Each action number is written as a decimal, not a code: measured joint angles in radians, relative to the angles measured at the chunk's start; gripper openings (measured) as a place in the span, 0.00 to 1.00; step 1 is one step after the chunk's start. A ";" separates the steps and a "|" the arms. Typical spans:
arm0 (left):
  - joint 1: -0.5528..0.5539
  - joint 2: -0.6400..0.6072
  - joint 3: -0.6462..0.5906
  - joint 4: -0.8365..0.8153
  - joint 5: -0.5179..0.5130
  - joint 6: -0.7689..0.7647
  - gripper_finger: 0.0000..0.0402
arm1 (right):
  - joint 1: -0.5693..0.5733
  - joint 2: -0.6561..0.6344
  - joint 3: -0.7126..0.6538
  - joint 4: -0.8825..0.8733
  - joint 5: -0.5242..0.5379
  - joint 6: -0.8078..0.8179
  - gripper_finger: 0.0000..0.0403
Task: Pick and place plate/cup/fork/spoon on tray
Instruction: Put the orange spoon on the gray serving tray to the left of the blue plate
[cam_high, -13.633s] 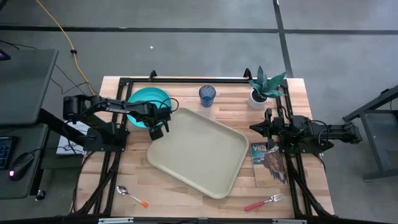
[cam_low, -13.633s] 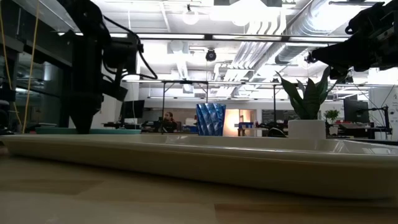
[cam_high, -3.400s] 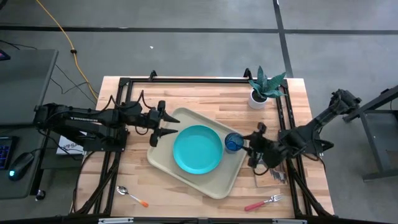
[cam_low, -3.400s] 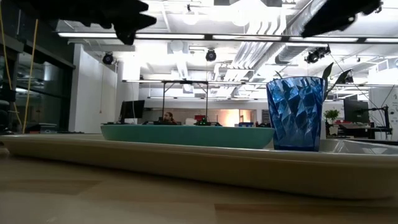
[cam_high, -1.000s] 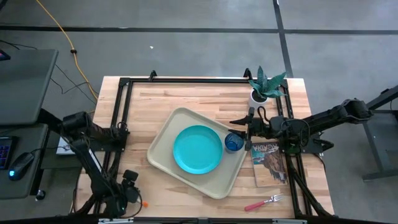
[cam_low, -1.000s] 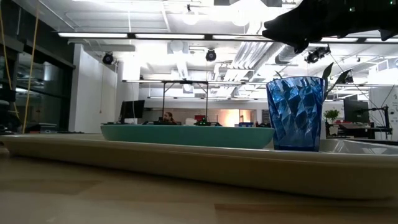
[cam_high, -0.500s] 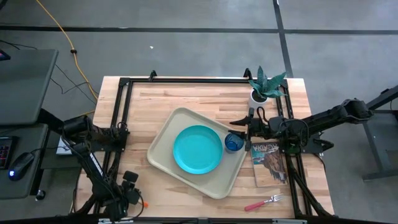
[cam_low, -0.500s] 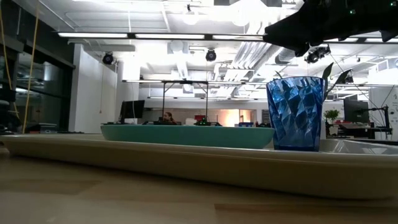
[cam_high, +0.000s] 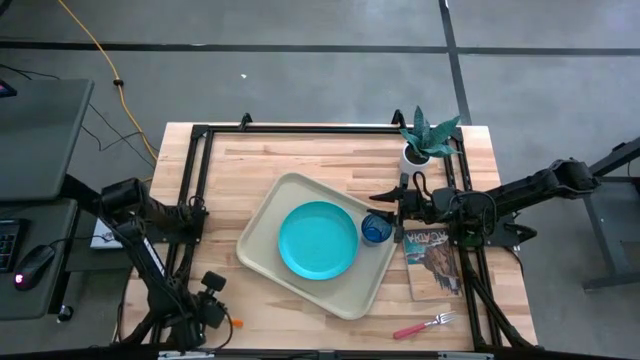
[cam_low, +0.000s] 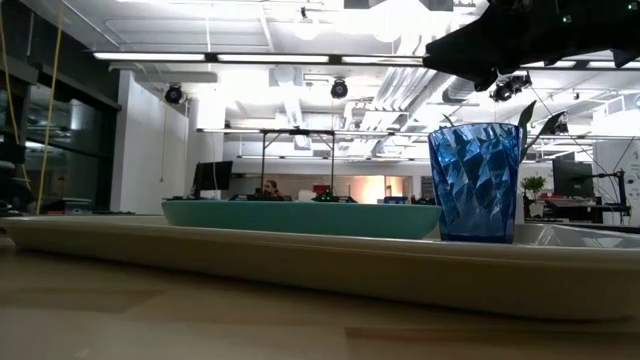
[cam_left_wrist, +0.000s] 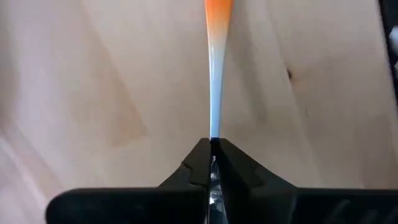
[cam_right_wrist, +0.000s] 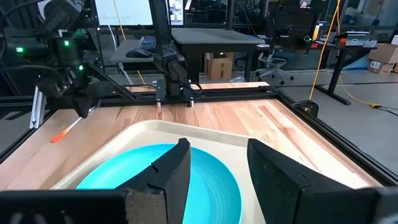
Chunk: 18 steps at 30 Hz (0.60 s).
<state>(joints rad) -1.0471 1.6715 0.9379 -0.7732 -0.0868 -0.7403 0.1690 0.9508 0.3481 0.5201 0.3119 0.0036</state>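
The teal plate (cam_high: 318, 239) and the blue cup (cam_high: 376, 229) stand on the beige tray (cam_high: 262, 262) in the middle of the table. Close to the table's near left corner lies the spoon (cam_high: 231, 323); my left gripper (cam_high: 214, 312) is down on it and shut on it, leaving the orange handle and some of the metal neck in sight. Its bowl shows just beyond the fingers. My right gripper (cam_high: 386, 196) hangs open above the tray's right rim, just beyond the cup, touching nothing. The red-handled fork (cam_high: 425, 325) lies flat on the wood near the front right. My left gripper pinches the spoon's thin metal neck (cam_left_wrist: 213, 127) between its two fingers, at the end away from the orange handle (cam_left_wrist: 217, 9). The fingers point down at the table from above. The handle runs straight out ahead of them over the wood (cam_right_wrist: 62, 134).
A white pot with a green plant (cam_high: 424, 140) stands at the far right. A magazine (cam_high: 432, 262) lies to the right of the tray. Black frame rails (cam_high: 195, 200) run along both sides of the table. Bare wood shows before and behind the tray.
My left gripper has moved from the plate to the spoon by the near left corner. The plate and cup are now on the tray, which has kept its place, and my right gripper has moved and opened.
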 joint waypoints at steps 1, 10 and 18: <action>0.009 -0.013 0.000 0.000 -0.009 0.017 0.01 | 0.000 0.000 0.000 0.000 0.000 0.000 0.37; 0.150 -0.167 0.002 -0.033 -0.206 0.355 0.00 | 0.000 0.000 0.000 0.000 0.000 0.000 0.37; 0.492 -0.215 0.003 -0.086 -0.252 0.931 0.00 | 0.000 0.000 0.000 -0.007 0.000 0.000 0.37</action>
<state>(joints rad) -0.5553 1.4567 0.9405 -0.8596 -0.3384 0.1903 0.1692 0.9508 0.3485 0.5128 0.3119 0.0040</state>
